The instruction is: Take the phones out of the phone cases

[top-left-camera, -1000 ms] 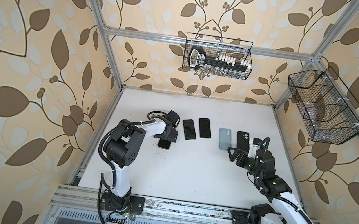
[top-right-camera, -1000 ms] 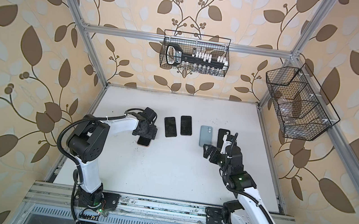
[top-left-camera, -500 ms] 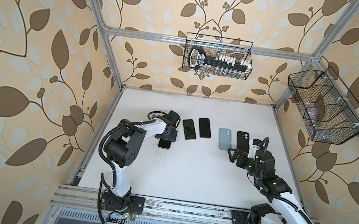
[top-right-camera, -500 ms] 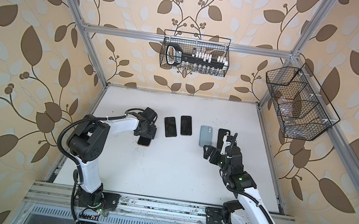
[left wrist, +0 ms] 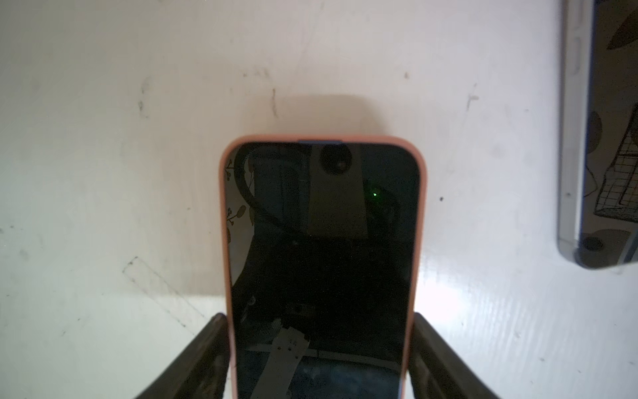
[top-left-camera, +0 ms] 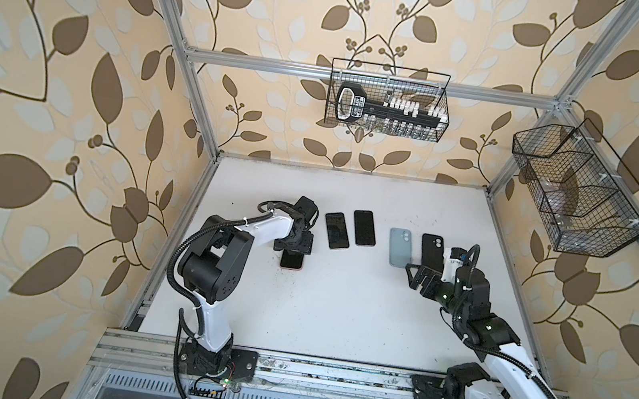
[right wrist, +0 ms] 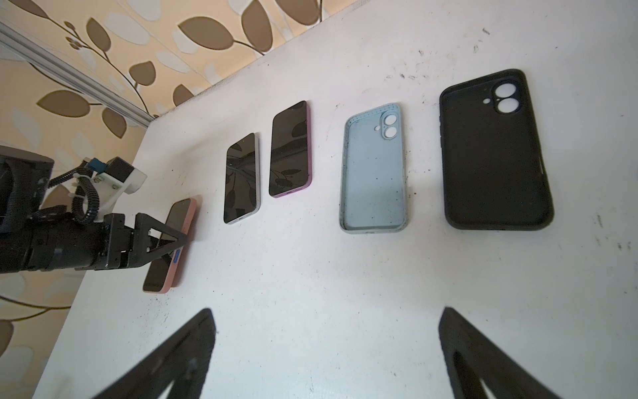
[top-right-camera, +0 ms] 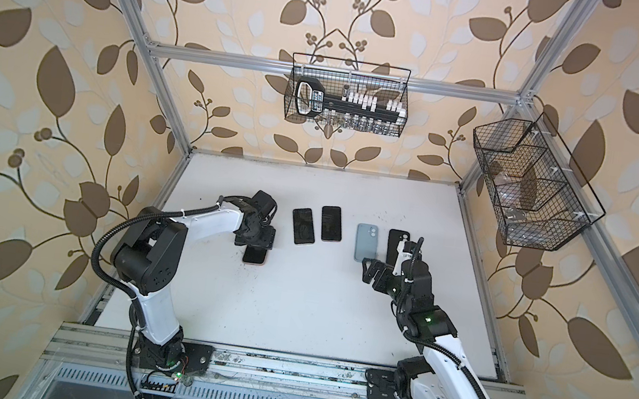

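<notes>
Little has been shifted since the earlier frames: the left hand (left wrist: 319,321) has only been drawn in onto the pink phone case (left wrist: 224,207), whose long sides are now pinched between its fingers, while the right hand (right wrist: 326,314) has been kept wide open and empty above the desk (top-left-camera: 336,316), near the black case (right wrist: 495,152). The phone (left wrist: 324,259) is still seated in the phone case at the left of the desk. A grey phone (right wrist: 241,178), a purple phone (right wrist: 291,148) and a blue case (right wrist: 374,176) are laid out to the right, so two removals appear finished; the third is judged barely begun.
</notes>
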### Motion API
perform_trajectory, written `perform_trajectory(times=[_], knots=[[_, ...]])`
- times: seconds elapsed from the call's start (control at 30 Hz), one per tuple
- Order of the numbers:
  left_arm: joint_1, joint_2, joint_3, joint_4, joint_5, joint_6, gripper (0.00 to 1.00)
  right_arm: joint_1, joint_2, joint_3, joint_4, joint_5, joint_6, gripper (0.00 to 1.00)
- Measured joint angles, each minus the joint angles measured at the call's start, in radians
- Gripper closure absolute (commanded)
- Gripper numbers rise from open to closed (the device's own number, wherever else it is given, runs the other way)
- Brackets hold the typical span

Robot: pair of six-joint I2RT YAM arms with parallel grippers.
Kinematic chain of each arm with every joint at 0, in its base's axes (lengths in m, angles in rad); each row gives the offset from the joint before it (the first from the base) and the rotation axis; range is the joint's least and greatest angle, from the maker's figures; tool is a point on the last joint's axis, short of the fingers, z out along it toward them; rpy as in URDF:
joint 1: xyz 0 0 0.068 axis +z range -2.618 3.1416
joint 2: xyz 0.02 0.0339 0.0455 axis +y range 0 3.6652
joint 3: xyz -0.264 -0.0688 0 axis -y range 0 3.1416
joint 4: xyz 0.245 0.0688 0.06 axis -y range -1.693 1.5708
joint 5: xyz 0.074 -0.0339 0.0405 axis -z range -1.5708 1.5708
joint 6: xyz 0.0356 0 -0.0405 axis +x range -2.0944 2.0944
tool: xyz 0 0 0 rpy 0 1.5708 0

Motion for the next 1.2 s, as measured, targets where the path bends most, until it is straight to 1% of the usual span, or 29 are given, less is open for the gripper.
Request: perform_trajectory(times=[0.17,0.33,0.9,1.07,1.2], knots=[[-0.003,-0.043,0.000,-0.025,0.000,-0.009,0.41,0.000,-0.002,0.000,0.000,0.000,0.003,0.00],[-0.040,-0.082,-0.018,-0.032,-0.002,-0.022,0.39,0.000,-0.003,0.000,0.000,0.000,0.008,0.00],[-0.307,-0.089,-0.016,-0.090,-0.053,-0.148,0.37,0.000,-0.089,0.000,-0.034,0.013,0.014,0.00],[-0.377,-0.083,0.040,-0.100,-0.063,-0.185,0.37,0.000,-0.080,0.000,-0.035,0.012,0.013,0.00],[-0.441,-0.029,0.130,-0.094,-0.072,-0.216,0.36,0.000,-0.082,-0.001,-0.039,0.012,0.013,0.00]])
